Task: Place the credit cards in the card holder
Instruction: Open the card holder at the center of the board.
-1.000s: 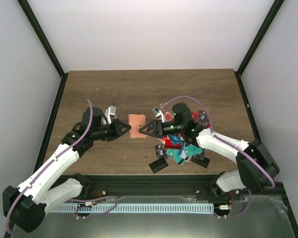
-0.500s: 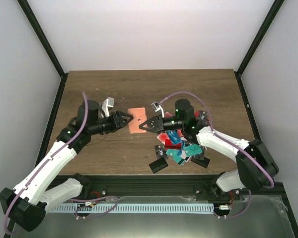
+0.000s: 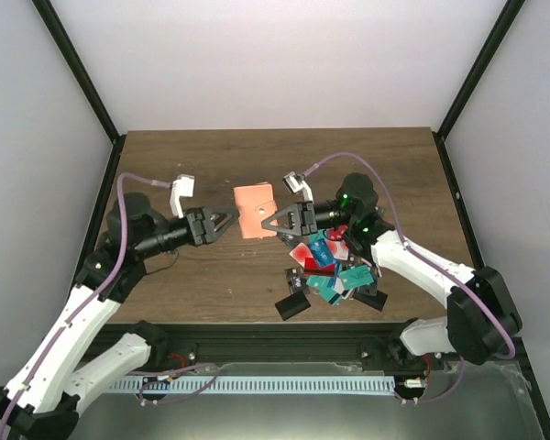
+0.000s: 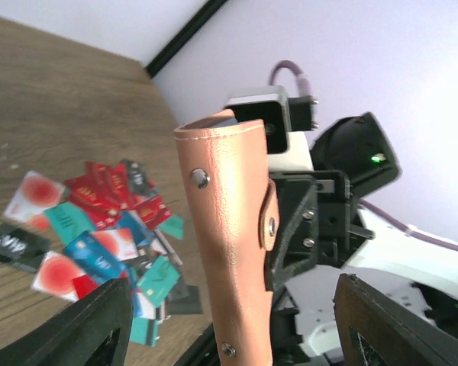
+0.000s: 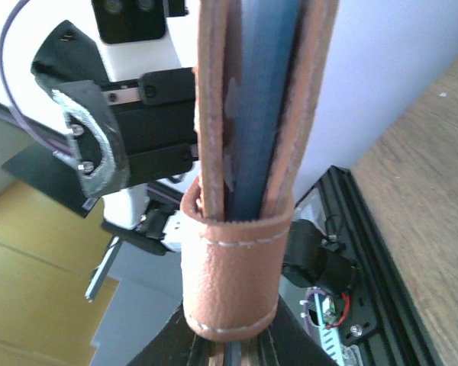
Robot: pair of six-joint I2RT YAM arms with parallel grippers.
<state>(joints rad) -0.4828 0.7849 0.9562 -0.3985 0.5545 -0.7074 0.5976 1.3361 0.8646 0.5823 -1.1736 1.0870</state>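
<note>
Right gripper (image 3: 269, 223) pinching card holder (image 3: 255, 209), left gripper (image 3: 231, 218) spread, bluish pockets (image 5: 263, 99) seen only from right wrist

There is one card holder (image 3: 255, 211) and one desk (image 3: 367, 165). There are two arms, the left arm (image 3: 92, 293) and the right arm (image 3: 412, 261), each with a single end effector, so two in all: the left end effector (image 3: 227, 220) and the right end effector (image 3: 268, 223). The credit cards (image 3: 328, 273) number more than ten, but they overlap so thickly in one heap that an exact total cannot be told; by colour, at least two are black, at least three teal, at least one blue, and several red, some with white marks.
</note>
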